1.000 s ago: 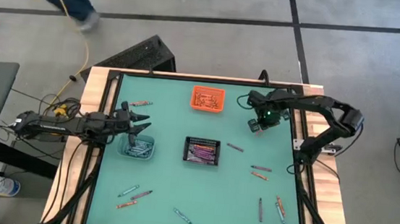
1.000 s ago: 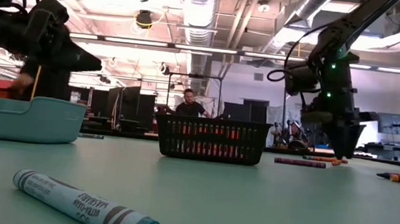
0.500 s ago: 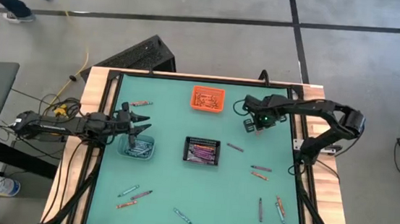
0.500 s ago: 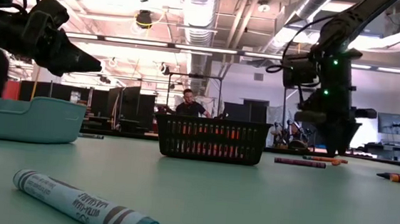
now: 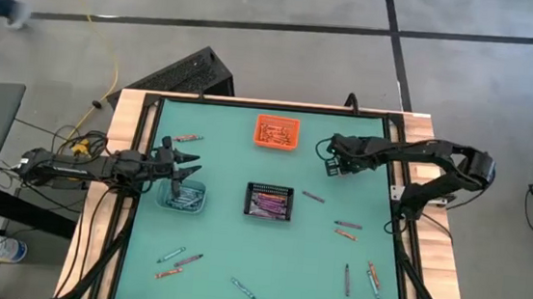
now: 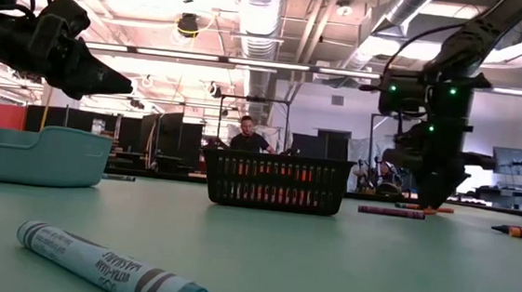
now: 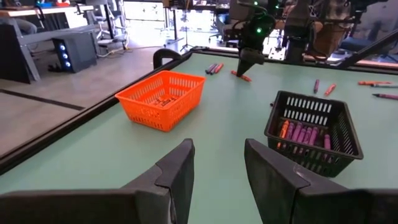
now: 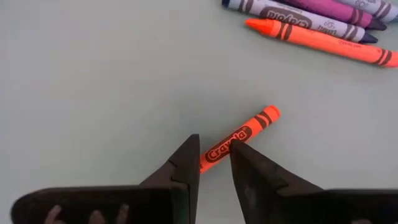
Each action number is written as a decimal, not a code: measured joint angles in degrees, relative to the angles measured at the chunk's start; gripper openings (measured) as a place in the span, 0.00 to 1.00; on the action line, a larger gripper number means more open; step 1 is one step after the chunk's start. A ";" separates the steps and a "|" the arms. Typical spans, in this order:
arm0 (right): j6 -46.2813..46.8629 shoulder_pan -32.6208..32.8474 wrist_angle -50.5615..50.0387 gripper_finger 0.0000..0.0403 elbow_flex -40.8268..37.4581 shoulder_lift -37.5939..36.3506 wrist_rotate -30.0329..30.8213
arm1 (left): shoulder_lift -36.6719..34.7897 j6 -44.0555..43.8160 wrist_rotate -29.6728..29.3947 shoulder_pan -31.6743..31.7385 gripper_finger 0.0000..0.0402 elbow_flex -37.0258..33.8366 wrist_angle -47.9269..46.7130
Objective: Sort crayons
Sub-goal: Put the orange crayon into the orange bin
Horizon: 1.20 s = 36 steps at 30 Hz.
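Observation:
Crayons lie scattered on the green table. My right gripper point(image 8: 215, 158) points steeply down at the far right, open, over a lone orange crayon point(image 8: 239, 138) lying flat; its fingers stand on either side of that crayon's near end. Four more crayons point(image 8: 323, 37) lie side by side just beyond. Open and empty, my left gripper point(image 7: 217, 168) points level over the table's left edge, above the teal bin point(image 5: 183, 197). My right gripper has a finger on each side of the orange crayon's end point(image 8: 211, 155), coming from above and slanting. The crayon lies flat on the table. Whether the fingers touch it, I cannot tell.
An orange bin point(image 5: 277, 131) with orange crayons stands at the far middle, a black bin point(image 5: 271, 201) with purple ones at the centre. Loose crayons lie at the right point(image 5: 345, 229), near right point(image 5: 360, 279), near left point(image 5: 180, 258) and far left point(image 5: 186, 139).
My right gripper has gone a little toward the table's left edge and down onto the lone orange crayon, tipping and rolling at the wrist as it went. The crayon has stayed flat on the table. A person beyond the table has walked off leftward.

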 joint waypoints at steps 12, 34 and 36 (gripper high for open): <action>6.01 2.33 -2.23 0.27 -0.94 0.76 -0.54 | 0.00 0.04 0.27 0.00 0.32 0.00 -0.04; -2.26 5.74 -4.53 0.04 -0.75 0.72 -0.18 | 0.02 0.04 0.23 0.00 0.32 0.03 -0.07; -4.05 5.53 -4.94 0.02 -0.10 0.80 -0.17 | 0.02 0.03 0.23 0.00 0.32 0.03 -0.07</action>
